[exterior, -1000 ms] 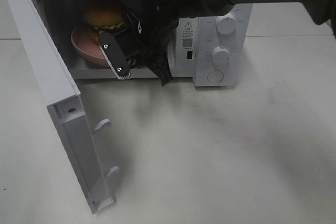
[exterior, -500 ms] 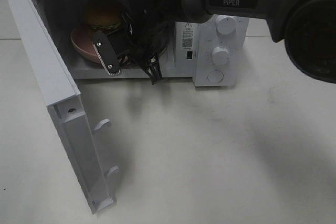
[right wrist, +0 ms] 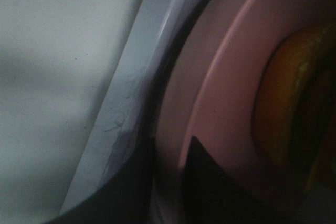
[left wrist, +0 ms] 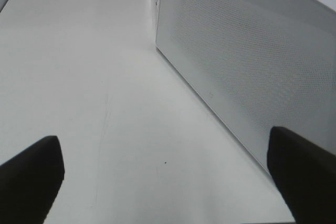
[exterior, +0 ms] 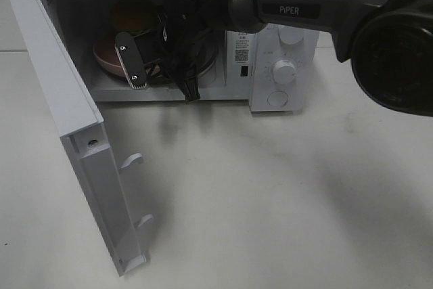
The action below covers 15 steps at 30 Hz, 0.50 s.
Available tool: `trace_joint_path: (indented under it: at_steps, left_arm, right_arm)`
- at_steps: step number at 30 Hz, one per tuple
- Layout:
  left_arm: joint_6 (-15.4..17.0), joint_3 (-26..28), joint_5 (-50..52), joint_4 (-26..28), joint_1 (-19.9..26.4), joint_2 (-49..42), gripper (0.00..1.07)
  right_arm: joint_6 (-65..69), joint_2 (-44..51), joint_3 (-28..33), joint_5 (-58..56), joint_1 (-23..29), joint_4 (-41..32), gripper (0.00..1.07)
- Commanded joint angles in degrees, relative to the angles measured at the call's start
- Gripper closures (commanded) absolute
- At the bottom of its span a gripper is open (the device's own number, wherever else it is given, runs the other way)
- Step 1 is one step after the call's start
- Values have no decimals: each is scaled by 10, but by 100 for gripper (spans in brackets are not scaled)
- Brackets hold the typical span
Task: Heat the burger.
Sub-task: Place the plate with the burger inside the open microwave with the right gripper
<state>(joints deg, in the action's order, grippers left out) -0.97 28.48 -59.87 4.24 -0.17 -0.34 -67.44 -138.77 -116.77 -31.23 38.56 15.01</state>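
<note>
The burger [exterior: 132,15] sits on a round pink plate [exterior: 107,59] inside the open microwave [exterior: 270,99]. My right gripper [exterior: 164,86] reaches into the cavity from the right, at the plate's near rim. In the right wrist view its two dark fingers [right wrist: 215,198] stand on either side of the pink plate's rim [right wrist: 220,77], close against it. Whether they still press the rim does not show. The burger's bun [right wrist: 289,103] is just beyond. My left gripper [left wrist: 168,182] is open over bare table with nothing between its fingers.
The microwave door [exterior: 67,113] hangs wide open toward the front left, its latch hooks [exterior: 132,160] sticking out. Control knobs [exterior: 284,69] are on the right panel. In the left wrist view the microwave's perforated white door stands close by.
My right arm has pushed left and deeper into the cavity, carrying the plate and burger further inside. The left gripper has not moved.
</note>
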Motion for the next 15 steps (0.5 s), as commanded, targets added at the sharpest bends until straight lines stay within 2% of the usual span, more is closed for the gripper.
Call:
trace_joint_path:
  at_steps: [1, 2, 3, 5, 6, 10, 11, 13, 15]
  left_arm:
    - [-2, -1, 5, 5, 3, -14, 9]
    - [-2, -1, 5, 5, 3, -14, 9]
    - [-2, -1, 5, 5, 3, -14, 9]
    - [-2, -1, 5, 5, 3, -14, 9]
    - [-2, -1, 5, 5, 3, -14, 9]
    - [-2, -1, 5, 5, 3, -14, 9]
    - [-2, -1, 5, 5, 3, -14, 9]
    - [-2, -1, 5, 5, 3, -14, 9]
    - [-2, -1, 5, 5, 3, -14, 9]
  right_arm:
    - [8, 3, -6, 2, -5, 5, 69]
    - [8, 3, -6, 2, -5, 5, 69]
    - [8, 3, -6, -5, -5, 5, 62]
    - [8, 4, -6, -6, -5, 5, 59]
    - [8, 7, -6, -10, -5, 5, 55]
    - [8, 17, 8, -4, -5, -3, 52]
    - [7, 29, 34, 14, -5, -6, 52]
    - [7, 35, 46, 27, -5, -6, 52]
    - [8, 67, 112, 79, -5, -6, 52]
